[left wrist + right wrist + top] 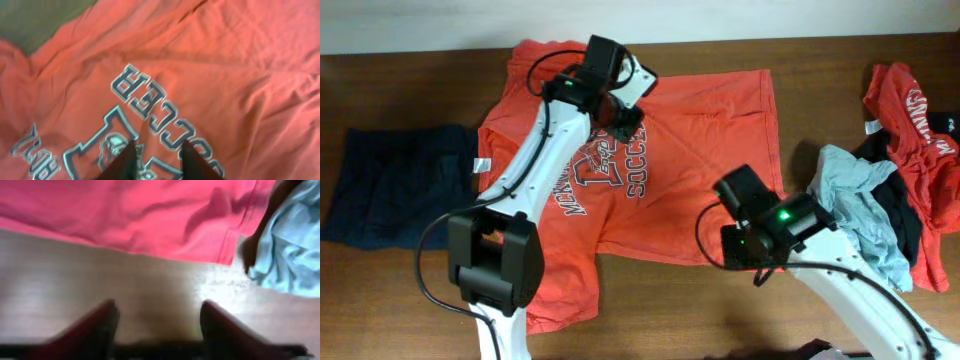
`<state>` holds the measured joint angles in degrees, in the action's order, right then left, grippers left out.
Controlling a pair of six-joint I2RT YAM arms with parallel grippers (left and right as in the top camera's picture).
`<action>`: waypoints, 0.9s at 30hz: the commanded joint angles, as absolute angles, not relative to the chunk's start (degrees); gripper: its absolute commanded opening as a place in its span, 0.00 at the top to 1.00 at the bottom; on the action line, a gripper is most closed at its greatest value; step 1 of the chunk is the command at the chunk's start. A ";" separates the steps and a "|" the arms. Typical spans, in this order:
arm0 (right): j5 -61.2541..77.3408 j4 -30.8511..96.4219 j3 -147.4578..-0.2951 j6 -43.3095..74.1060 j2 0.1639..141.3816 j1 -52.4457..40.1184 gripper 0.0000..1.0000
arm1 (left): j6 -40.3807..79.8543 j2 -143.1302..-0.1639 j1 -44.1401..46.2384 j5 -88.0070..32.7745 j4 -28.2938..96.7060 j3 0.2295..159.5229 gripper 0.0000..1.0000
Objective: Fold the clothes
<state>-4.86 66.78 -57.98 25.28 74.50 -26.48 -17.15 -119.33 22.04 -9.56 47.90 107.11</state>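
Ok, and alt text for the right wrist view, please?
The right tool, open and empty, hangs over a bare stretch of wooden table. The hem of an orange-red T-shirt runs across the top of the picture, and a crumpled pale blue garment lies at the upper right, beside the shirt's corner.

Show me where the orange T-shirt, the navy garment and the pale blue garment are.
orange T-shirt point(720, 130): overhead view, plain fabric right of the chest print.
navy garment point(390, 185): overhead view, its middle.
pale blue garment point(845, 175): overhead view, its bunched upper part.
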 commanded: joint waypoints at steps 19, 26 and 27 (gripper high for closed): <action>5.63 45.56 -45.84 19.70 92.03 -14.55 0.96 | -18.33 -135.11 22.24 -18.50 37.23 108.16 0.94; 3.86 44.91 -44.14 19.75 95.42 -14.52 0.96 | -18.35 -136.92 22.24 -12.56 36.77 108.16 0.94; 3.88 44.69 -43.46 19.75 96.38 -14.52 0.96 | -18.33 -137.21 22.20 -12.58 36.64 108.16 0.94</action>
